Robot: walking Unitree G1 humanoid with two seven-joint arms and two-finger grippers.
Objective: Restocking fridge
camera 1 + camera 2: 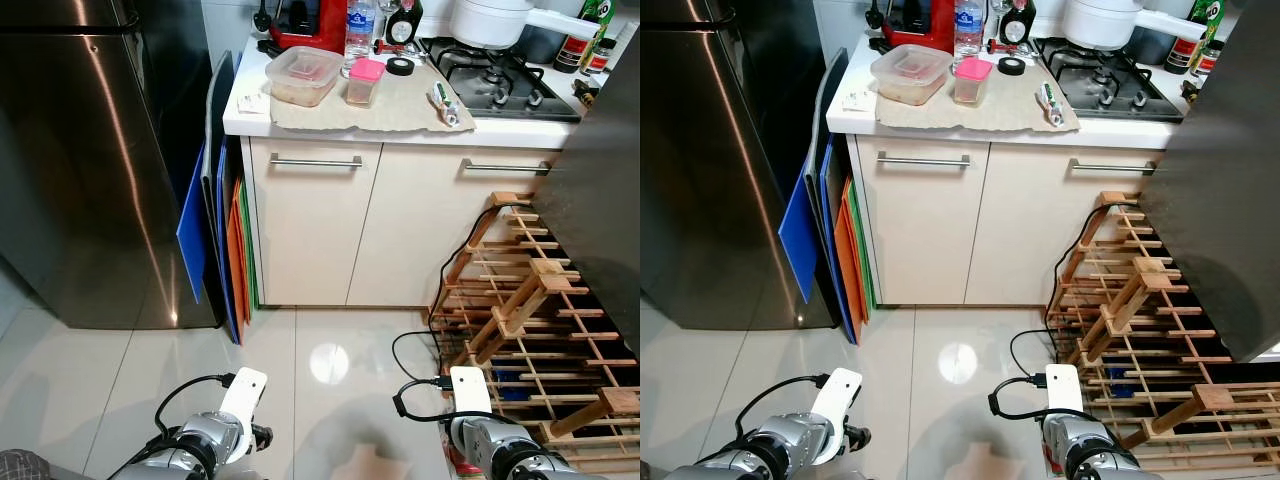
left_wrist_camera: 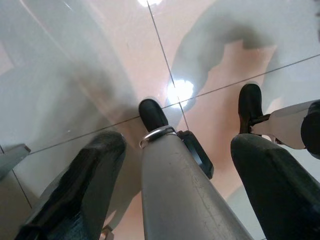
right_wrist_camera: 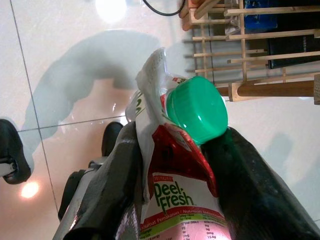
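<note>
The right hand (image 3: 175, 165) is clenched around a Peel Fresh juice carton (image 3: 175, 200) with a green screw cap (image 3: 196, 114), held low over the tiled floor (image 1: 90, 370) beside the wooden rack (image 1: 530, 310), well short of the steel fridge (image 1: 80, 160) at the robot's left. The carton looks moderately heavy if full, with smooth waxed walls that could slip or dent, so a firm grip across its flat sides below the gable seems safest. The left hand (image 2: 175, 165) hangs empty, fingers spread apart.

Steel fridge (image 1: 90, 160) left; counter (image 1: 400, 110) ahead; wooden rack (image 1: 530, 330) right.
</note>
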